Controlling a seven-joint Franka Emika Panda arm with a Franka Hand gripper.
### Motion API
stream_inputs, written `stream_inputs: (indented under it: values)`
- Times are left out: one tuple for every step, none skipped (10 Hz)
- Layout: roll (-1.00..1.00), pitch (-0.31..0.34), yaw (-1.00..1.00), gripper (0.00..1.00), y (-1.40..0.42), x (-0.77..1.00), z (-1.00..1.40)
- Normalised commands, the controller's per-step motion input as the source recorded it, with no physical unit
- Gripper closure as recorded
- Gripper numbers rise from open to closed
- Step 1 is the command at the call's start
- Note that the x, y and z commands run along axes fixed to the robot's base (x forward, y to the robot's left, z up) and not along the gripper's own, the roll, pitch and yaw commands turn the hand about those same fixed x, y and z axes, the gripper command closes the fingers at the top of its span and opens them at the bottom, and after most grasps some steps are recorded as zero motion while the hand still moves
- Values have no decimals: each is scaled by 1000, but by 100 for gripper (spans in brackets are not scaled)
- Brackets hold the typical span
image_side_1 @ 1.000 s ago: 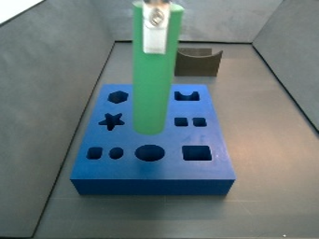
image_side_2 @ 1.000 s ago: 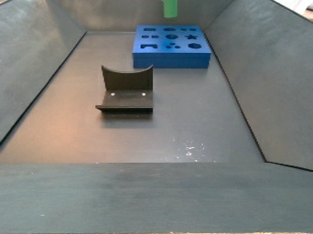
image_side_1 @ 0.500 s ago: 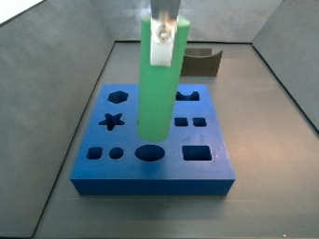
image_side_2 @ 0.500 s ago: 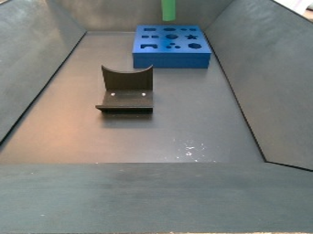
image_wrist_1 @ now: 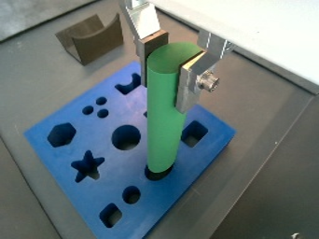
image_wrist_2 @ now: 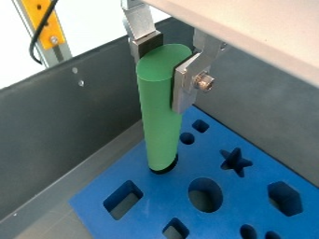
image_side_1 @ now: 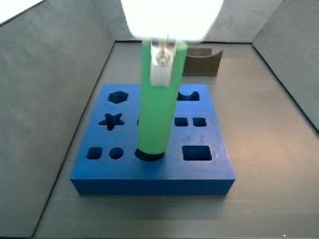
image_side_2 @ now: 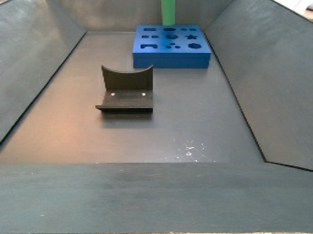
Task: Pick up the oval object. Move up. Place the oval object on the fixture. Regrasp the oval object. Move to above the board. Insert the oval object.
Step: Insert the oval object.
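On my screens the bright green smooth rod with flat ends stood upright, its lower end hanging just over a cut-out of the large thick blue rectangular board full of shaped holes. The gripper held it near the top, its flat silver fingers pressed to opposite sides of the rod, dark pads against the green.

Around the rod's foot I could see a round hole and a square one close by in both wrist views, with a star, a hexagon and small circles further out on the board. Nothing lay between the rod and the board's surface. The small dark olive-brown fixture with its curved notch stood apart from the board on the grey floor, empty; in a side view it sat well in front of the board.

Against the picture from a second ago, the rod had come down: then its lower end hung above the board's top face, and now it hung just over a cut-out in the front row.

In that side view a bright glare washed out the gripper and the arm above it. In the far side view only a green sliver of the rod showed, cut off by the frame's top edge, the gripper out of sight. I could not tell how high the rod hung over its hole.
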Motion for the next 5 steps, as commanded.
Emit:
stream_inputs:
  values:
    - [0,0,0,100,3,0,-354]
    - [0,3,0,100,0,0,-314]
    - [1,33,0,100,49,-69,-343]
    - [23,27,0,100,63,-266,-323]
    - [19,53,0,100,126,-194,-303]
